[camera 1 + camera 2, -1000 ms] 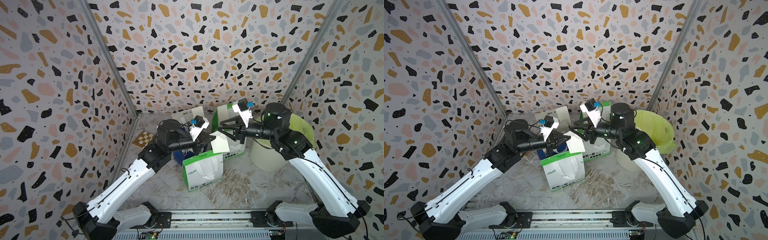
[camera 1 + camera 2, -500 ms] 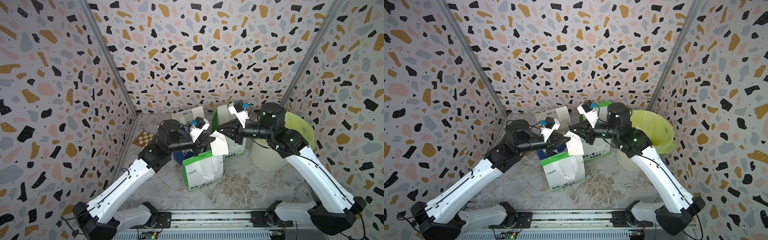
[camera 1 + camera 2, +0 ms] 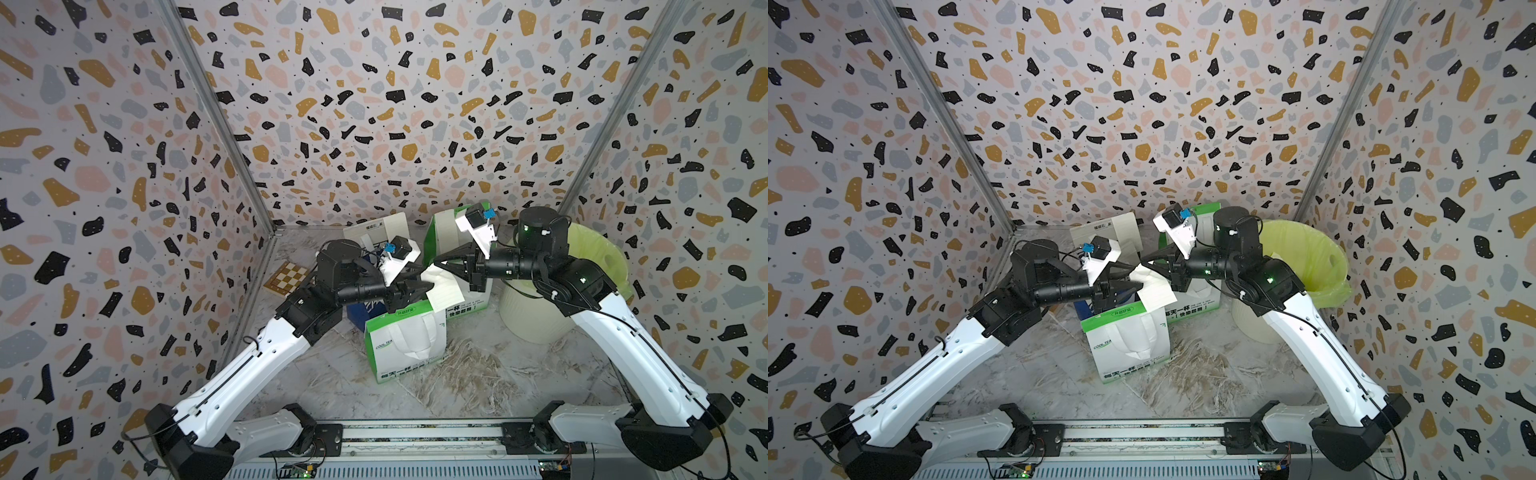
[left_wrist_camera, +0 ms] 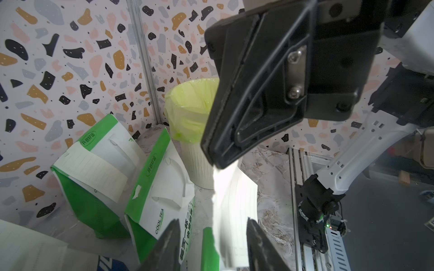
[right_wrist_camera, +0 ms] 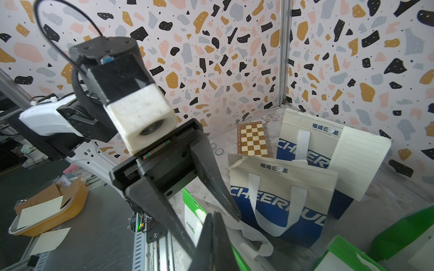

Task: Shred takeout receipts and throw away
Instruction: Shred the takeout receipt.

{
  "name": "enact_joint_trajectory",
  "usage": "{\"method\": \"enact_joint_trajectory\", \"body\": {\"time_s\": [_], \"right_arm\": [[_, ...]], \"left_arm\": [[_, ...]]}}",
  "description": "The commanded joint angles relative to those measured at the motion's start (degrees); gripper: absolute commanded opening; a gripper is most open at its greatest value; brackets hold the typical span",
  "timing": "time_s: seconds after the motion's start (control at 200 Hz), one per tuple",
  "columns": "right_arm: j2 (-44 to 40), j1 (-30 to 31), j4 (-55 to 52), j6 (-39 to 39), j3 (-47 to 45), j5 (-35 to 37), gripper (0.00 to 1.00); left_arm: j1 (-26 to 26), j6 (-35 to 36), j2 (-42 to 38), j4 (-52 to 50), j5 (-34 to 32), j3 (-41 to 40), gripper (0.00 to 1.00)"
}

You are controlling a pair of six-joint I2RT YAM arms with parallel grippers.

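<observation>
In both top views the arms meet a little below the middle of the frame, above a green-and-white bag that stands on the marble tabletop. The receipt, a cream ruled slip, hangs tilted between them, its lower edge just over the bag's top.

The right tool is clenched on the slip's upper corner. In the left wrist view the paper drops straight from its pinched tip.

The left tool is released. In its own wrist view the two fingers stand apart at the bottom of the frame with the slip between them. The paper is washed out there, so it may or may not brush a finger.

A second receipt lies on a green bag at lower left of the left wrist view. A third receipt lies on a blue-and-white bag at the right of the right wrist view.

The bin, lined in yellow-green, stands right of centre.
</observation>
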Motion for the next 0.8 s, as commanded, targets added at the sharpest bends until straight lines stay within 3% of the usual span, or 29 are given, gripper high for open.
{"method": "enact_joint_trajectory", "body": {"time_s": [0.0,0.17,0.345,0.486,0.576,0.666,0.796], "right_arm": [[-2.5,0.0,0.0,0.8,0.3,3.2,0.0],[-3.6,0.0,4.1,4.5,-2.5,4.5,0.0],[-4.0,0.0,7.3,7.1,-4.3,4.8,0.0],[-4.0,0.0,8.2,8.0,-3.9,5.0,0.0],[-3.6,0.0,7.8,8.1,-3.5,4.9,0.0],[-3.6,0.0,7.8,8.1,-3.6,5.4,0.0],[-3.5,0.0,7.7,8.1,-3.5,5.8,0.0]], "left_arm": [[-0.2,1.3,-1.5,3.7,2.0,1.0,0.49],[-0.2,-0.7,-1.9,9.3,1.8,-0.2,0.45],[-0.6,-7.6,-1.5,21.5,0.7,-4.1,0.36],[-2.2,-7.8,-0.3,22.5,-1.0,-4.5,0.33],[-2.9,-8.3,-0.2,24.5,-2.8,-5.3,0.27],[-3.8,-9.8,0.1,26.9,-5.8,-6.6,0.12],[-5.2,-9.8,-0.5,28.9,-8.9,-8.9,0.06]]}}
